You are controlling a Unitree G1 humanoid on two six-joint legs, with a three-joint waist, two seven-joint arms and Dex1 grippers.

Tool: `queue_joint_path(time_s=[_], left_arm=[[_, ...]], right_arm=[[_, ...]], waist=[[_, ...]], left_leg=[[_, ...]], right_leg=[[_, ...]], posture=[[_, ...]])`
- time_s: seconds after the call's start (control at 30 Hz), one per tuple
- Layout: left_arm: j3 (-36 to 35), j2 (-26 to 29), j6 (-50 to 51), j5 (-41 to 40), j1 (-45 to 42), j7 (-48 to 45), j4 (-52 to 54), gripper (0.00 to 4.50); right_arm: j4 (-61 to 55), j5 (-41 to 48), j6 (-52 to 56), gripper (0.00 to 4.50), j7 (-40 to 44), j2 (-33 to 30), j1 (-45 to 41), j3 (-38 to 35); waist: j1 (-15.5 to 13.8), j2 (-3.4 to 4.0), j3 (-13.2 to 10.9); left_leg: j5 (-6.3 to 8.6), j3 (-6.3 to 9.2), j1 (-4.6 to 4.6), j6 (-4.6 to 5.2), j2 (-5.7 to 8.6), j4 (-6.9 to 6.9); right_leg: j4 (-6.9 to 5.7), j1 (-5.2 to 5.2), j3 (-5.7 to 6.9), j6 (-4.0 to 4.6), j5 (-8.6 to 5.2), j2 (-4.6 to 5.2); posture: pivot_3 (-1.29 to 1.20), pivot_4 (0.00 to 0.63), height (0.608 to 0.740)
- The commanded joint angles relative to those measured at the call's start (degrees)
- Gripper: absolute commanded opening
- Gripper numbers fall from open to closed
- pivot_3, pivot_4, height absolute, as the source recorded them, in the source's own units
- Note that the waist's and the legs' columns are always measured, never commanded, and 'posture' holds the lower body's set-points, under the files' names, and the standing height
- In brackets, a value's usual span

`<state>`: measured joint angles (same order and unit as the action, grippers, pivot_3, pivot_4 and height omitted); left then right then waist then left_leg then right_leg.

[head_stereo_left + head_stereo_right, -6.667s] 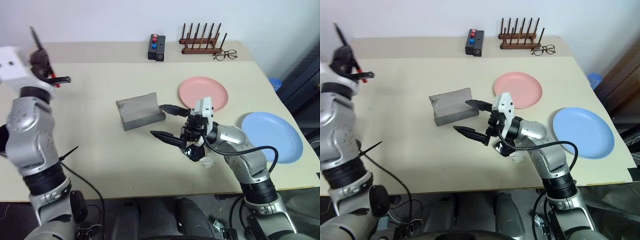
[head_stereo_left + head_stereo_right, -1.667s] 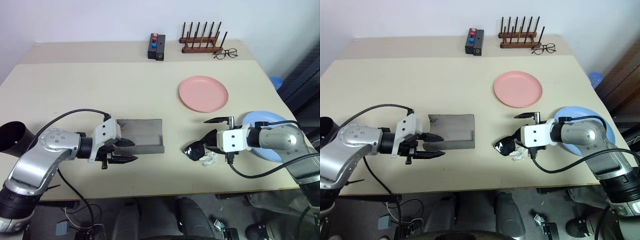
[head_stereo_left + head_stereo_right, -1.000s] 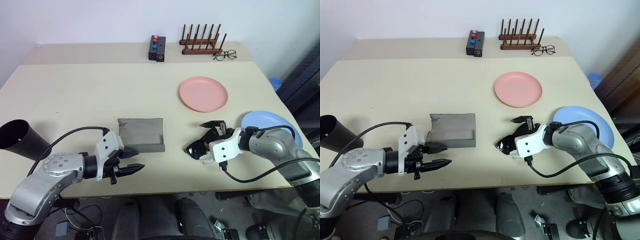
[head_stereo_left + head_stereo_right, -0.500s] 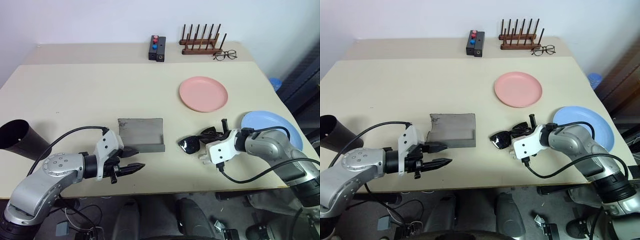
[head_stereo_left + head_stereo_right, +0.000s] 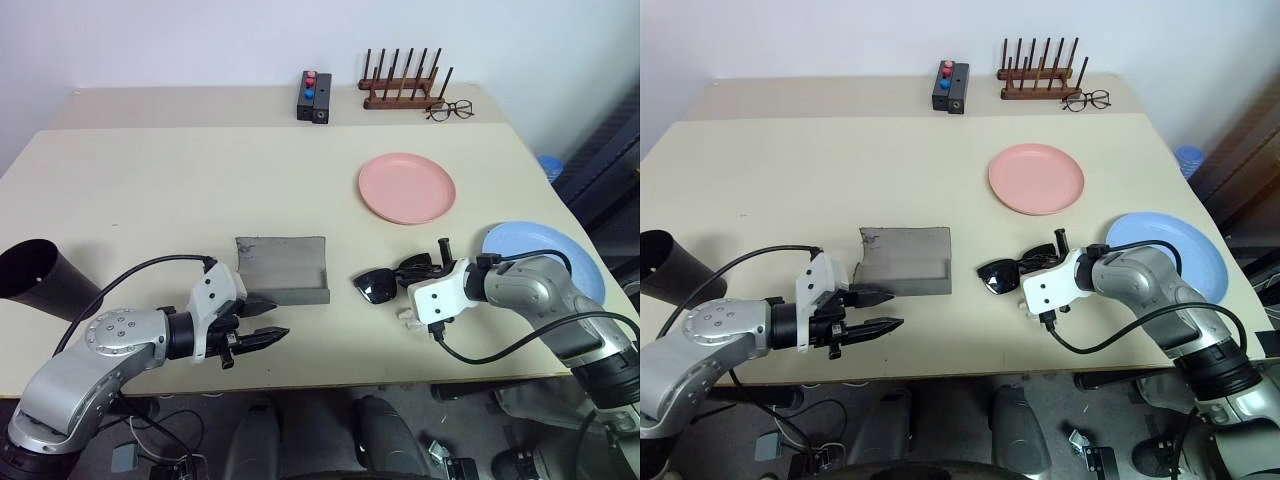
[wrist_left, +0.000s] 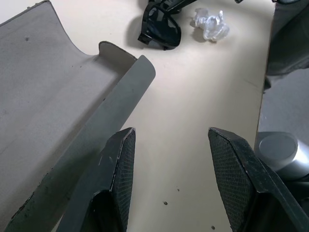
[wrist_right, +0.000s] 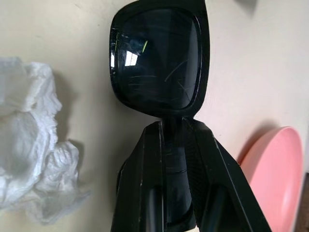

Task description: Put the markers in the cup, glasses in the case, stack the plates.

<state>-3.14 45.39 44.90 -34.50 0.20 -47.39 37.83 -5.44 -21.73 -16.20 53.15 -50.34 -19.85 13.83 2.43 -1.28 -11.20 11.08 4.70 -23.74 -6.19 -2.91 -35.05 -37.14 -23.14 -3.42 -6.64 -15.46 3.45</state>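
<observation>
The black glasses (image 5: pixel 377 283) sit just right of the case, and my right gripper (image 5: pixel 418 268) is shut on them. In the right wrist view its fingers (image 7: pixel 153 159) pinch the frame beside one dark lens (image 7: pixel 157 60). The grey case (image 5: pixel 283 270) lies open on the table. My left gripper (image 5: pixel 266 320) hovers open at the case's near left corner, holding nothing; its fingertips (image 6: pixel 123 145) are just in front of the case's front wall (image 6: pixel 113 116). The black cup (image 5: pixel 35 280) stands at the far left. The pink plate (image 5: pixel 407 187) and the blue plate (image 5: pixel 560 262) lie apart on the right. The markers are out of view.
A crumpled white wrapper (image 5: pixel 408 318) lies by my right gripper near the table's front edge. At the back stand a wooden peg rack (image 5: pixel 403 88), clear-lens spectacles (image 5: pixel 450 109) and a black box with red and blue buttons (image 5: pixel 315 96).
My right gripper has shut on the glasses and shifted them slightly left toward the case. The left arm has come down beside the case.
</observation>
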Motion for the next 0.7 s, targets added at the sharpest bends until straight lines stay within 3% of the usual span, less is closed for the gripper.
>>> queue_joint_path(time_s=[0.03,0.6,0.7], left_arm=[[-0.8,0.0,-1.2,-0.8,0.0,0.2,1.5,2.43],[-0.7,0.0,-1.0,-1.4,0.0,0.8,1.9,2.43],[-0.7,0.2,-1.0,-1.6,0.0,1.0,2.0,2.43]], right_arm=[[-0.7,-0.1,-0.6,0.61,-0.2,0.2,-1.4,0.0],[-0.8,0.2,1.1,0.61,0.2,0.4,-2.1,0.1],[-0.8,-0.2,0.8,1.44,-0.4,0.3,-2.1,-0.1]], waist=[[0.0,0.00,0.0],[0.0,0.00,0.0],[0.0,0.00,0.0]], left_leg=[[0.00,0.00,0.00,0.00,0.00,0.00],[0.00,0.00,0.00,0.00,0.00,0.01],[0.00,0.00,0.00,0.00,0.00,0.00]], right_leg=[[0.00,0.00,0.00,0.00,0.00,0.00],[0.01,0.00,0.00,0.00,0.00,0.00],[0.01,0.00,0.00,0.00,0.00,0.00]], posture=[[0.00,0.150,0.740],[0.00,0.150,0.740],[0.00,0.150,0.740]])
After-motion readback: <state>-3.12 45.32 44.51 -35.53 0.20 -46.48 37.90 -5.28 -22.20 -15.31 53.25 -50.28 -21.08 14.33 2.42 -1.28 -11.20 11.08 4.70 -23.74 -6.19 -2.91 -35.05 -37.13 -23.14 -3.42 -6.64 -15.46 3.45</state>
